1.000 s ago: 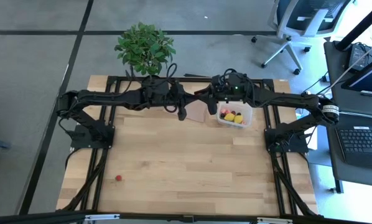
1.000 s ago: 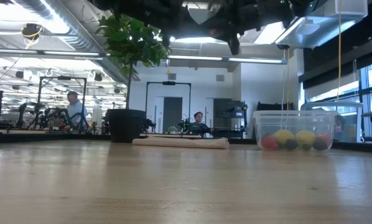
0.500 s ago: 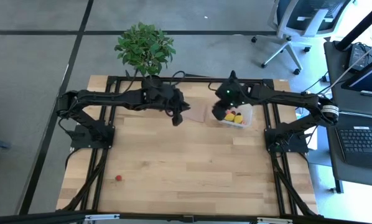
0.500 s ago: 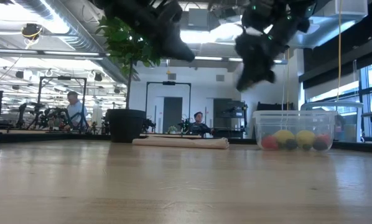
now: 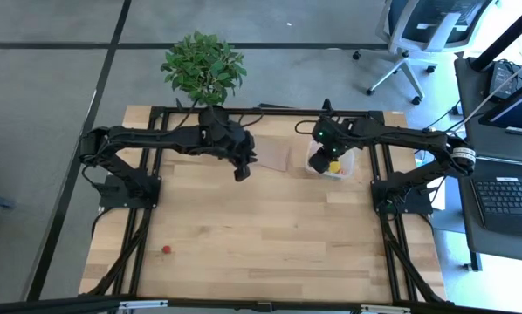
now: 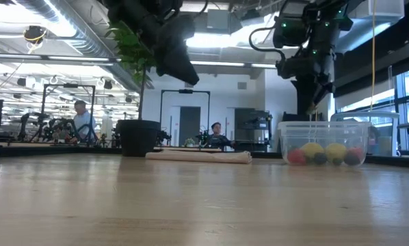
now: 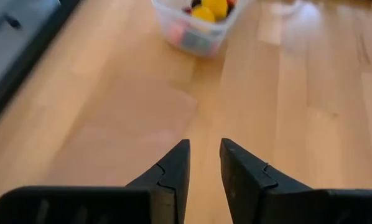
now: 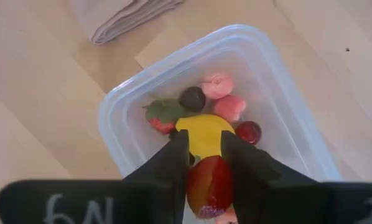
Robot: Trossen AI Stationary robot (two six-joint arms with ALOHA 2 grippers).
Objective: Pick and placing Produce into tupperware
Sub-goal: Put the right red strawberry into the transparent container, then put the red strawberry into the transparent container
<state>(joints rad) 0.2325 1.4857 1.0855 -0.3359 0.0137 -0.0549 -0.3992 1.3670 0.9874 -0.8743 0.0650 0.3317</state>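
Note:
The clear tupperware stands at the far right of the table and holds produce: a yellow piece, pink ones, a dark cherry-like one and a strawberry-like one. My right gripper hangs over the tub, pointing down and opening around a red piece. My left gripper hovers open above the table beside the brown sheet, with nothing between its fingers. Another red piece lies alone near the table's front left. My right gripper has the red piece between its two fingers. The fingers come from above, pointing steeply down. The piece is lifted clear, above the tub's open top and the produce inside.
A potted plant stands at the far edge behind the left arm. The flat brown sheet lies just left of the tub. Bare wood spreads over the table's middle and near half. People sit in the room beyond the table.
Both grippers have tipped from nearly level to pointing downward and have sunk. My right gripper has swung toward the table's right, from over the brown sheet to over the tub. My left gripper has drawn back a little toward the table's left and near edge.

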